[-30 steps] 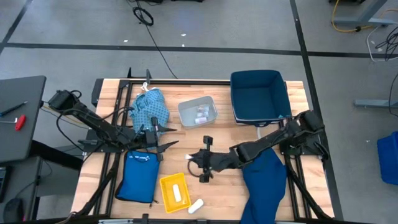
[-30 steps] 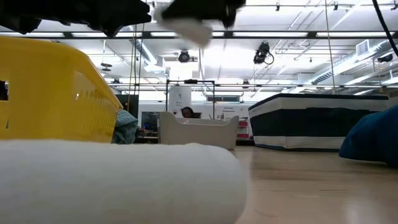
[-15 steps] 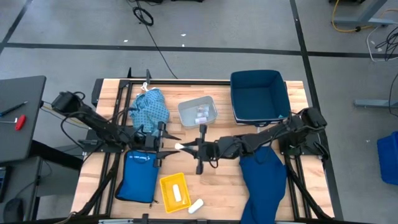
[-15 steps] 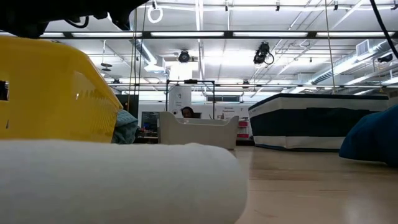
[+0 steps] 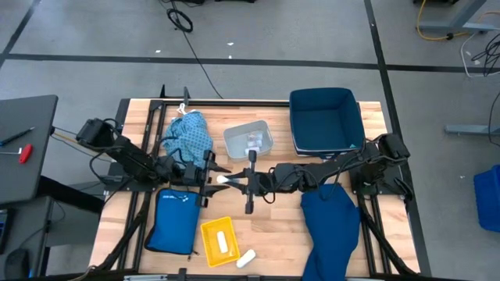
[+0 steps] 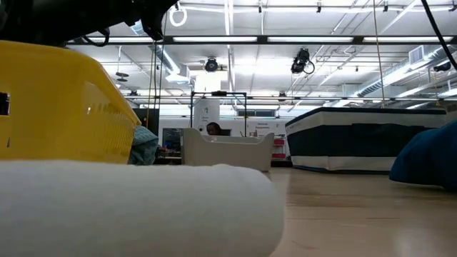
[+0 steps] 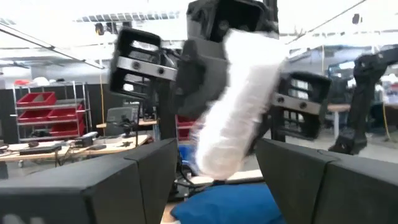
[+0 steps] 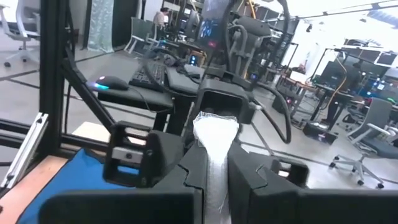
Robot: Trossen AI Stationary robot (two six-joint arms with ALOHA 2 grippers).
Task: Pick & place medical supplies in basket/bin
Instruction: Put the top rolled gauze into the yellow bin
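Beside the small grey bin (image 5: 248, 141), above the surface (image 5: 281, 226), we see our left pincer (image 5: 209, 179) spread wide around a white gauze roll (image 5: 223, 180), not gripping it. Just right, our right pincer (image 5: 239, 183) is clenched on that roll. Farther right lies the navy cloth (image 5: 332, 230).

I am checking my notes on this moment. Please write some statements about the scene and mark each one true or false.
1. The right pincer is shut on a white roll. True.
2. The left pincer is shut on the navy cloth. False: it is open, facing the roll held by the right pincer.
3. A white roll lies in the yellow bin. True.
4. The navy bin holds the patterned cloth. False: that cloth lies on the table, left of the grey bin.
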